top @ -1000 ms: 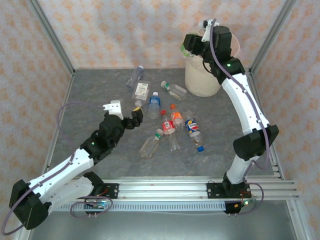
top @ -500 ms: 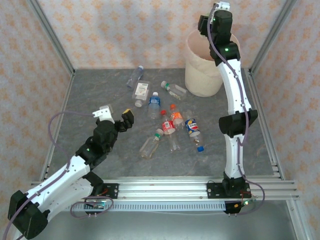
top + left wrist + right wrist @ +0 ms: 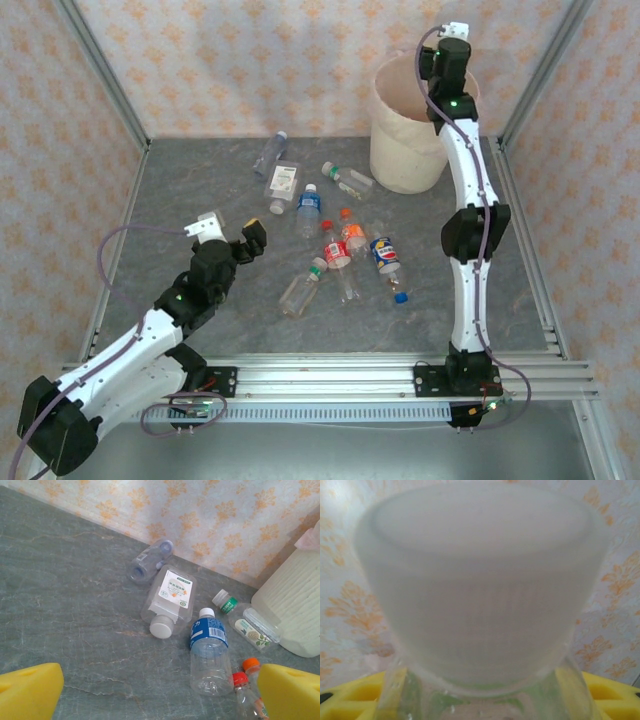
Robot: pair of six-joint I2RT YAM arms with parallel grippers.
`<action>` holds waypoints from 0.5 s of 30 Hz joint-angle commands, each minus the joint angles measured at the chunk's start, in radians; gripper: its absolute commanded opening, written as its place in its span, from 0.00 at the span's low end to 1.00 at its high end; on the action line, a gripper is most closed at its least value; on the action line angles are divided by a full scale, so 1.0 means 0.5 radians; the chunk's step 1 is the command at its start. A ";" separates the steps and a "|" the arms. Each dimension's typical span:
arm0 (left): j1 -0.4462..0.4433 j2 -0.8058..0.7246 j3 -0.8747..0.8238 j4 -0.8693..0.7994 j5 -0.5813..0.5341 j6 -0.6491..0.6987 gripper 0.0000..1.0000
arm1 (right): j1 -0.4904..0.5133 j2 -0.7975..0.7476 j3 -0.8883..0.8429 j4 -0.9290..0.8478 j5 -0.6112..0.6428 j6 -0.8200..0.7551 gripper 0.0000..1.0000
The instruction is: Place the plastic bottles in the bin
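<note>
Backdrop: pale wallpaper [image 3: 250, 60] with orange sprigs on three sides, metal posts [image 3: 100, 70] at the corners.
Right end effector [image 3: 480, 700]: raised over the bin's mouth, by its far rim. Its yellow pads [image 3: 350, 695] lie against both sides of a clear bottle [image 3: 480, 580]; how firm the grip is I cannot tell.
Clear bottle: upright between those pads with its blurred white end uppermost, so its long axis stands roughly vertical above the bin.
Bin [image 3: 400, 150]: cream bucket at the far right of the tabletop, directly beneath the right arm's wrist. It appears placed for a straight drop.
Left end effector [image 3: 160, 692]: spread wide and empty, well left of the bin and nearer the arm bases, facing the scattered bottles.
Blue-label bottle [image 3: 209, 650]: lying flat left of the bin, ahead of the left end effector and a little to its right. Its white cap points away, so the long axis runs almost along the line of reach.
Loose bottles [image 3: 340, 250]: about ten lie on their sides left of the bin and nearer the bases, closer to the left arm than to the right.
Tabletop [image 3: 200, 190]: grey, stone-patterned and flat.
Next move, as a judgement: spreading the right pads should let the bottle fall inside the bin.
</note>
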 commanded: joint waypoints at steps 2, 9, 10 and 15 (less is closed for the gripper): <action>0.028 0.019 0.027 -0.081 -0.076 -0.063 1.00 | 0.019 0.071 0.061 0.168 0.086 -0.014 0.77; 0.028 0.125 0.086 -0.102 -0.035 -0.066 1.00 | 0.019 0.020 0.182 -0.091 0.119 0.026 0.89; 0.028 0.149 0.099 -0.106 -0.020 -0.067 1.00 | 0.019 -0.007 0.187 -0.139 0.117 0.030 0.89; 0.028 0.286 0.193 -0.207 0.040 -0.072 1.00 | 0.013 -0.262 0.000 -0.329 0.035 0.015 0.94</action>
